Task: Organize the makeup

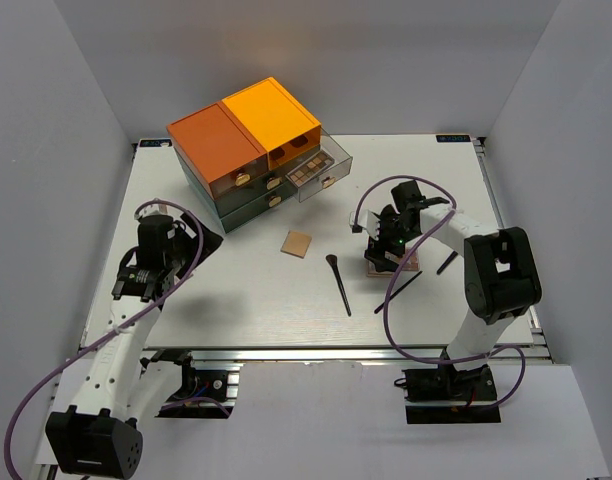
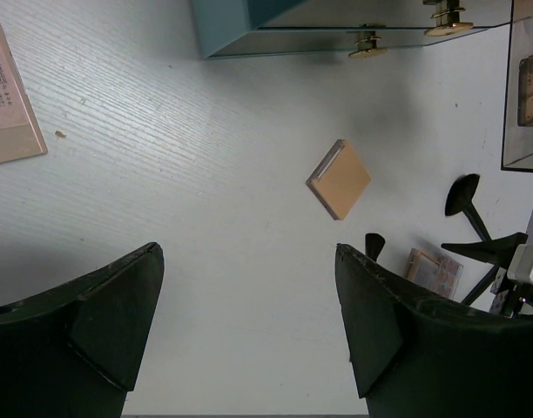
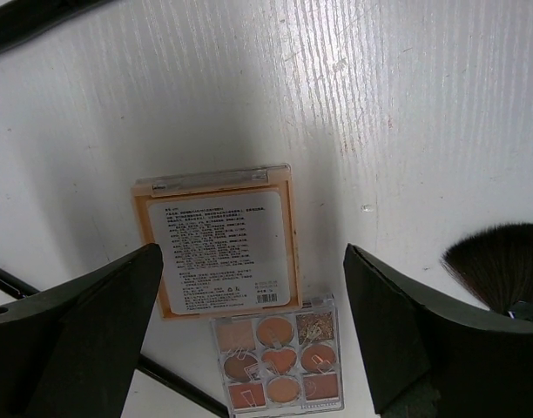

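The makeup lies spread over the white table. A tan square compact (image 1: 297,244) (image 2: 339,179) sits in the middle, with a black-handled brush (image 1: 338,283) to its right. My right gripper (image 1: 386,250) (image 3: 253,252) hangs open above two eyeshadow palettes: an orange one (image 3: 219,239) lying label side up and a clear one (image 3: 277,361) with brown and pink pans. A fan brush head (image 3: 497,261) lies behind them. At the table's left, my left gripper (image 1: 138,285) (image 2: 247,252) is open over bare table, with nothing between its fingers.
The dark-green drawer box (image 1: 246,150) with orange top stands at the back left. One clear drawer (image 1: 321,165) is pulled out with a palette inside. Two more thin brushes (image 1: 401,290) (image 1: 447,262) lie near the right arm. A flat printed card (image 2: 10,104) lies by the left gripper.
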Tool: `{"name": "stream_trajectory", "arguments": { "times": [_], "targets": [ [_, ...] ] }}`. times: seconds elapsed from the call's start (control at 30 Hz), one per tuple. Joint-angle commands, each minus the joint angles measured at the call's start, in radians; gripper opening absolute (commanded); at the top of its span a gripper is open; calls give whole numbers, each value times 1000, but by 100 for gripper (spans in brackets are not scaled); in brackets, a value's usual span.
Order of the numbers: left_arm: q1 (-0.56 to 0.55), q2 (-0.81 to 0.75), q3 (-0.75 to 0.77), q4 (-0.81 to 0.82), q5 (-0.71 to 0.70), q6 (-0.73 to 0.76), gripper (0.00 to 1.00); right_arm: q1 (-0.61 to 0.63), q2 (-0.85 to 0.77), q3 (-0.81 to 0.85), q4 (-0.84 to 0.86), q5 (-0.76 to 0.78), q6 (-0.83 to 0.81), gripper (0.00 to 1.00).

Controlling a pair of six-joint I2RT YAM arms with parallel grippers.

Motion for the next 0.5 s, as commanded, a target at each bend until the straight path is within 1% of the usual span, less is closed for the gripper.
{"name": "stream_trajectory", "arguments": {
  "times": [0.0,0.17,0.47],
  "targets": [
    [7,-30,-14,15,17,-1,89,7,-37,-20,4,0,0,89],
    [10,-42,-32,13,17,4,89,16,-45,-58,44,28,17,89],
    [15,-30,-32,13,19,24,89,30,-47,-71,71,57,43,89]
  ]
}}
